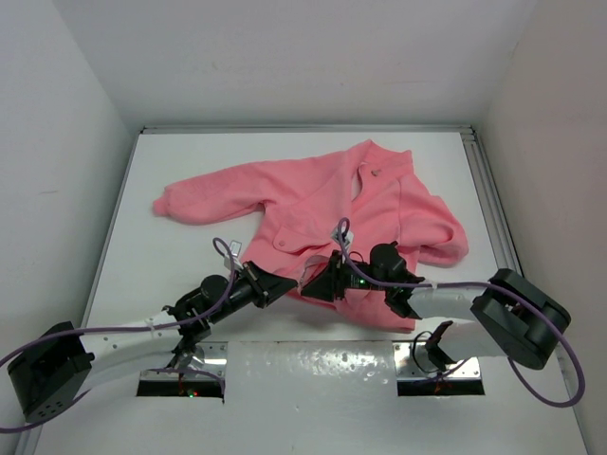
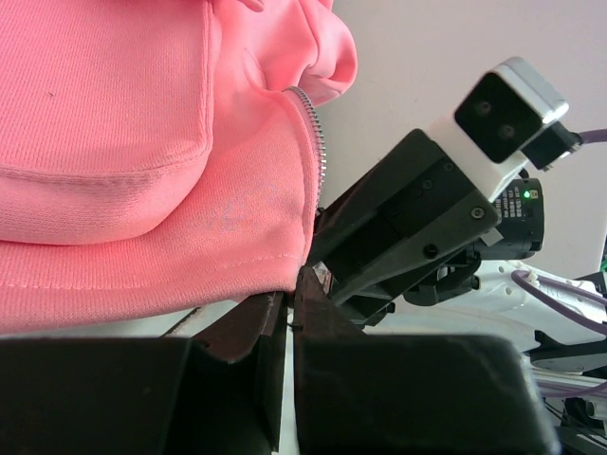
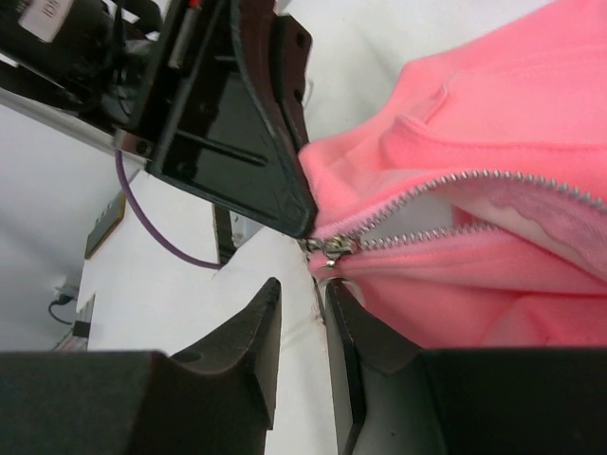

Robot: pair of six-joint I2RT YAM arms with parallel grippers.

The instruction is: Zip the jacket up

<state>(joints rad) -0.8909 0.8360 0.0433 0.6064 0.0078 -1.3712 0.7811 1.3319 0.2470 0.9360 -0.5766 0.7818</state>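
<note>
The salmon-pink jacket [image 1: 313, 199] lies spread on the white table [image 1: 190, 256], collar far, hem toward me. Its front is unzipped. The metal teeth [image 3: 446, 185] part into a V from the slider [image 3: 329, 248] at the bottom hem. My left gripper [image 1: 289, 284] is shut on the hem corner [image 2: 275, 275] beside the zipper [image 2: 318, 142]. My right gripper [image 3: 303, 289] sits just below the slider. Its jaws stand a narrow gap apart with only table between them, and the right fingertip [image 3: 334, 294] touches the fleece under the small pull. Both grippers meet at the hem's middle [image 1: 313, 282].
White walls enclose the table on three sides. A metal rail [image 1: 488, 209] runs along its right edge. Purple cables [image 1: 223, 248] loop over both arms, and the base plates [image 1: 180, 365] sit at the near edge. The left sleeve [image 1: 190, 201] stretches far left.
</note>
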